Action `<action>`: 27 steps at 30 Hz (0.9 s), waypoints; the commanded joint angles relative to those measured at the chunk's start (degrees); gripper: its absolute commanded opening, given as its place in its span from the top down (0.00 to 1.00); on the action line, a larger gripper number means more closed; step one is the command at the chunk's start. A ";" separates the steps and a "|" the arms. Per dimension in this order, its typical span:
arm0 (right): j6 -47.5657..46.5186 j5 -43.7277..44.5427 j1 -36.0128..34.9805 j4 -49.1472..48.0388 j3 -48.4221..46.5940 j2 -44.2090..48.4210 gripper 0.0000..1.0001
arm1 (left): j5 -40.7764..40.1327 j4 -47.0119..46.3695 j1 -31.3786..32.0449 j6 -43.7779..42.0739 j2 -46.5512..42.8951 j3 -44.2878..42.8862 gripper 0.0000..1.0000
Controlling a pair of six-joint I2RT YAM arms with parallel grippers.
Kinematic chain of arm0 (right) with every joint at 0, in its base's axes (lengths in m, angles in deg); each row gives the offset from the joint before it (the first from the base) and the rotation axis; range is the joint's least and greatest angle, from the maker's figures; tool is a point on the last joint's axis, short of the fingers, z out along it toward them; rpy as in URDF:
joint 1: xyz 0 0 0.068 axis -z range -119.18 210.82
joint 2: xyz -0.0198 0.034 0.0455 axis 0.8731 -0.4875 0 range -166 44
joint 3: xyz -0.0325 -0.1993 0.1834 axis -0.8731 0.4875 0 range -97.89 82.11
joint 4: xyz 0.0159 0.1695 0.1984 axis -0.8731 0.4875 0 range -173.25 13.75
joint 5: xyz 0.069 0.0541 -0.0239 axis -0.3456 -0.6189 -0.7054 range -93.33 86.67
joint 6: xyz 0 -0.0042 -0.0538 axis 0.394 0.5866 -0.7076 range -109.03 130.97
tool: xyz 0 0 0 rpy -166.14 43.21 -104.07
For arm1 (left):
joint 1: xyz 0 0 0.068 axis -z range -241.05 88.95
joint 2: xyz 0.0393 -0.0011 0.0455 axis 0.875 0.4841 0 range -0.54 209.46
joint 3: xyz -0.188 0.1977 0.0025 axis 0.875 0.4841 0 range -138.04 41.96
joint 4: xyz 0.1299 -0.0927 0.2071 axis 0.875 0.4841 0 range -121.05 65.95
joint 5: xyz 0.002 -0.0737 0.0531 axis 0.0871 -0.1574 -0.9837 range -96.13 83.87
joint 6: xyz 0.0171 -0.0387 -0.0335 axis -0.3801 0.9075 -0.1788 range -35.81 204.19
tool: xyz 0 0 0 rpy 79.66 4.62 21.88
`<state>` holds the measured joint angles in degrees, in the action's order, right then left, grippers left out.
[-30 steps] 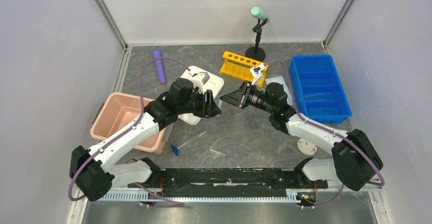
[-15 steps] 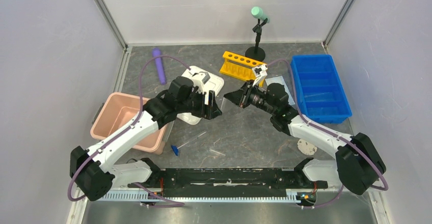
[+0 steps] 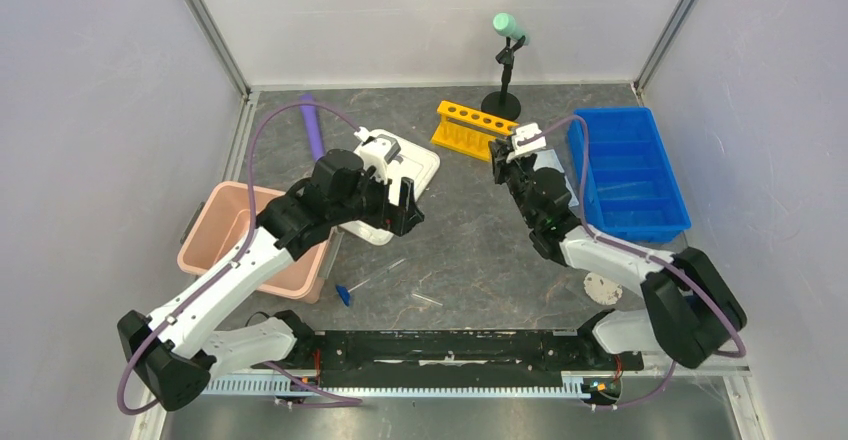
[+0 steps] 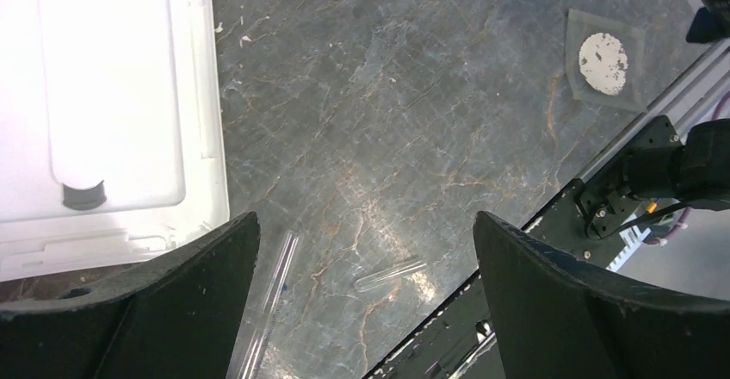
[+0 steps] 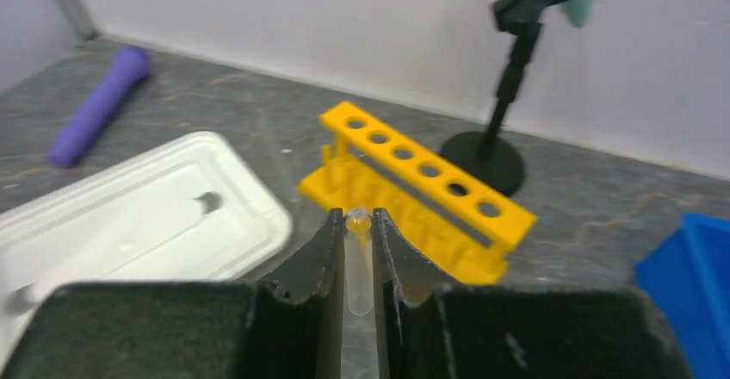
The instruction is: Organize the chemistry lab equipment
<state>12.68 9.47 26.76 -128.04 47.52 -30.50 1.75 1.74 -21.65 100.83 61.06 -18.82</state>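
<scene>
right gripper clamped on clear tube, swung round toward yellow rack | left gripper spread wide, empty, eased away from rack

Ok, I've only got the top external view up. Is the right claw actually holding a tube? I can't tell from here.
Observer: Yes. The right wrist view shows the right claw shut on a clear tube, with its rounded end level with the fingertips.
Operator: Where is it pointed?
Observer: At the yellow rack, which lies ahead of the fingertips. The claw isn't over it yet, and its holes look empty.
Operator: And the left claw?
Observer: The left wrist view shows the left claw wide open and empty above the table. A short tube lies below it, and a longer tube lies near the white tray.
</scene>
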 commanded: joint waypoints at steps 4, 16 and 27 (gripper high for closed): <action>-9.07 8.08 4.11 -16.00 -3.11 -10.36 0.81 | -2.92 -0.45 0.02 -2.85 -3.05 1.73 0.00; -4.32 7.55 8.95 -28.60 -4.89 -19.71 0.79 | -2.75 -0.41 0.11 -2.85 -3.46 1.89 0.00; 1.77 5.11 11.80 -31.47 -6.10 -24.21 0.78 | -3.58 -0.35 0.11 -2.93 -3.41 1.75 0.00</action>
<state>11.22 15.66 37.71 -154.36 43.06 -53.51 -0.61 2.29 -21.65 100.53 58.64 -17.09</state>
